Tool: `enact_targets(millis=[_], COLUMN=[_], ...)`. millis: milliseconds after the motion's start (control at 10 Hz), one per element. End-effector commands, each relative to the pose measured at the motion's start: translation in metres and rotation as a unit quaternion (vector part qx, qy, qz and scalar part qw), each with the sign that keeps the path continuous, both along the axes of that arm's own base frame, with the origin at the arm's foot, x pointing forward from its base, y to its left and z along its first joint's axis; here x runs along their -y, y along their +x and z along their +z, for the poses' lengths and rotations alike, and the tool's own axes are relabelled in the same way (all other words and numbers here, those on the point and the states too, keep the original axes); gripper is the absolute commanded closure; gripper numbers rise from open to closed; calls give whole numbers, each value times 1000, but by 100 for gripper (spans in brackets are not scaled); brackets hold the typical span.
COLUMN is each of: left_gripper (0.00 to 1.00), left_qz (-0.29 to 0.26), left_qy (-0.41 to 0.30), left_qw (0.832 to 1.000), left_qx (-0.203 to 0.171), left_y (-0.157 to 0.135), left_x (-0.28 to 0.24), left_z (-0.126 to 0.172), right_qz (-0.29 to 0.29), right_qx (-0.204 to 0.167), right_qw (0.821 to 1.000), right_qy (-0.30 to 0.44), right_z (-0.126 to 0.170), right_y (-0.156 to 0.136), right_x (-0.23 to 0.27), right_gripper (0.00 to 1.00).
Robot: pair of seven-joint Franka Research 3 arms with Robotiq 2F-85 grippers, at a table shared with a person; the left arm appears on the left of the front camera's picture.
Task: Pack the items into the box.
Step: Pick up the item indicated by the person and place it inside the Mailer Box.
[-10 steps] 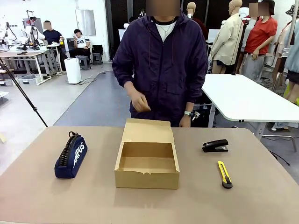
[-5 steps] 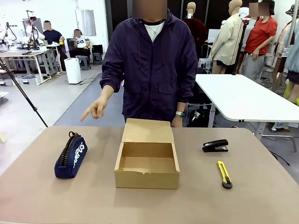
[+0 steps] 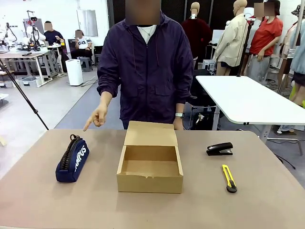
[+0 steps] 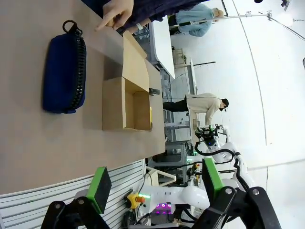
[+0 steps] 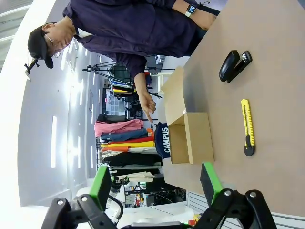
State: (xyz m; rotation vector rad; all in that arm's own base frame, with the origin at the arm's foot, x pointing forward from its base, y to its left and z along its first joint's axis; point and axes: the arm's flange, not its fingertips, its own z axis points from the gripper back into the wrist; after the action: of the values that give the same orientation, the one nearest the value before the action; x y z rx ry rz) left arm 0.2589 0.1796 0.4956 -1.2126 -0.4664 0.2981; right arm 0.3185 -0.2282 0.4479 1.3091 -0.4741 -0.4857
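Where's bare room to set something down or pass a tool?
Free: the strip between the navy blue zippered fabric pouch and the open brown cardboard box; the near table edge before the box; the gap from box to small black stapler. Crowded: stapler and slim yellow-and-black utility knife lie close; the person's pointing hand hangs behind the pouch.

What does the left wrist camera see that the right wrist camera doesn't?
The left wrist view adds the black zipper running along the navy blue fabric pouch, plus the open left gripper. The right wrist view adds the pouch's white CAMPUS print and the open right gripper. Both share the open brown cardboard box, the person's pointing hand, the small black stapler and the slim yellow-and-black utility knife.
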Motion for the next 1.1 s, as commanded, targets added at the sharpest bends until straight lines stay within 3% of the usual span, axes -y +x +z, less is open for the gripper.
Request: enact_targets(millis=[0, 200, 300, 400, 500, 600, 700, 800, 900, 1000], left_gripper=[0, 0, 0, 0, 0, 0, 0, 0, 0, 0], left_qz=[0, -50, -59, -105, -89, -96, -82, -120, -95, -58], left_qy=[0, 135, 227, 289, 384, 470, 546, 586, 634, 636], left_qw=[1000, 987, 965, 941, 904, 864, 826, 794, 762, 764], left_qx=[0, -75, -120, -138, -166, -155, -117, -111, -90, -90], left_y=[0, 46, 78, 105, 126, 135, 142, 141, 145, 148], left_x=[0, 41, 73, 109, 146, 179, 209, 225, 239, 237], left_z=[0, 32, 46, 50, 39, 27, 15, 4, -3, -2], right_qz=[7, 7, 7, 7, 7, 7, 7, 7, 7, 7], right_qx=[8, 8, 8, 8, 8, 8, 8, 8, 8, 8], right_qw=[1000, 1000, 1000, 1000, 1000, 1000, 1000, 1000, 1000, 1000], right_qy=[-7, -7, -7, -7, -7, -7, -7, -7, -7, -7], right_z=[2, 2, 2, 2, 2, 2, 2, 2, 2, 2], right_y=[1, 1, 1, 1, 1, 1, 1, 1, 1, 1], right_x=[2, 2, 2, 2, 2, 2, 2, 2, 2, 2], right_gripper=[0, 0, 0, 0, 0, 0, 0, 0, 0, 0])
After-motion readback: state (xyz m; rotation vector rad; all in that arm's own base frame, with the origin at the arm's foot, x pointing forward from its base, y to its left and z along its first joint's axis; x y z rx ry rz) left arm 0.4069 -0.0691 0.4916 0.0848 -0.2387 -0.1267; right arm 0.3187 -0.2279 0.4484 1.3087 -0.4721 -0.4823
